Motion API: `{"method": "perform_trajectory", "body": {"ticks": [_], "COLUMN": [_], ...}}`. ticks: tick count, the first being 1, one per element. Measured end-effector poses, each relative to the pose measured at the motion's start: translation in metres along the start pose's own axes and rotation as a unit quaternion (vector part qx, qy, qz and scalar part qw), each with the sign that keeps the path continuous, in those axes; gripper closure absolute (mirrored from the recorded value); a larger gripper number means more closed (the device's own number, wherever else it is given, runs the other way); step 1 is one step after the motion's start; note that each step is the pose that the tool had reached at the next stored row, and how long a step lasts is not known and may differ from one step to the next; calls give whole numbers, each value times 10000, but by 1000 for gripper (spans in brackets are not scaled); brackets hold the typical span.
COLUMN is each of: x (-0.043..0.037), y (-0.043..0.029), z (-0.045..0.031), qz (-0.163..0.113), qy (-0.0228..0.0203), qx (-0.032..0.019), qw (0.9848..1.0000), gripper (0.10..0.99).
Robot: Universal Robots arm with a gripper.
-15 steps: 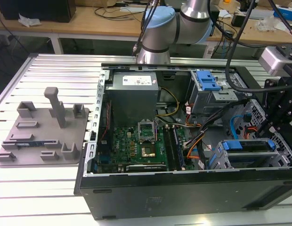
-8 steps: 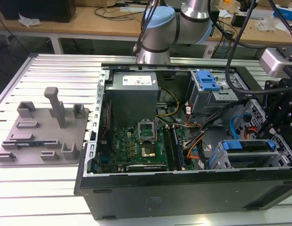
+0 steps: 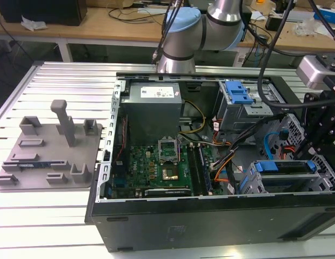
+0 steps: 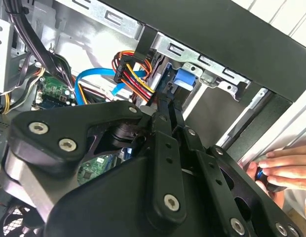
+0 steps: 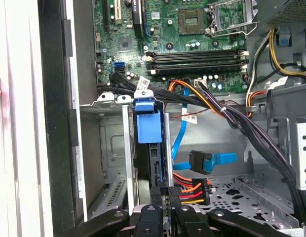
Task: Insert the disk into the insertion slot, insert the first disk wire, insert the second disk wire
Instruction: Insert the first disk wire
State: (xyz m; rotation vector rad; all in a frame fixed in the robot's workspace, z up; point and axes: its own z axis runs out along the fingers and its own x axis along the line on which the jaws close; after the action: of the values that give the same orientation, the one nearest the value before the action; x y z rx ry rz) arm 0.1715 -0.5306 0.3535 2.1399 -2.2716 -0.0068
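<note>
The disk (image 5: 145, 126), in its bright blue frame, sits inside the insertion slot (image 5: 112, 148), the grey sheet-metal cage at the case's front corner (image 3: 286, 183). My gripper (image 5: 166, 195) is right at the disk's rear end, fingers (image 4: 165, 123) close together, shut on the black plug of the red, orange and yellow disk wire (image 5: 192, 190). That wire also appears in the second wrist view (image 4: 135, 74). A blue flat disk wire with its plug (image 5: 205, 160) hangs loose beside the cage. In the exterior view the gripper (image 3: 313, 148) reaches down over the cage.
A person's hand (image 4: 286, 168) rests outside the case wall. A thick black cable bundle (image 5: 251, 128) crosses beside the cage. The taller bay with a blue latch (image 3: 238, 94), the motherboard (image 3: 162, 167) and power supply (image 3: 154, 105) lie in the case. A grey fixture plate (image 3: 48, 151) sits at the exterior view's left.
</note>
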Motion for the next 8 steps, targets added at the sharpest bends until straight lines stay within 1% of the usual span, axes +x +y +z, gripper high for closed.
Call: {"method": "perform_trajectory", "body": {"ticks": [7,8], "x": [-1,-13], "y": [0,0], "z": [2,5], "qz": [11,11], "qy": [0,-3], "qx": [0,0], "qw": [10000,10000], "gripper": [922,922]}}
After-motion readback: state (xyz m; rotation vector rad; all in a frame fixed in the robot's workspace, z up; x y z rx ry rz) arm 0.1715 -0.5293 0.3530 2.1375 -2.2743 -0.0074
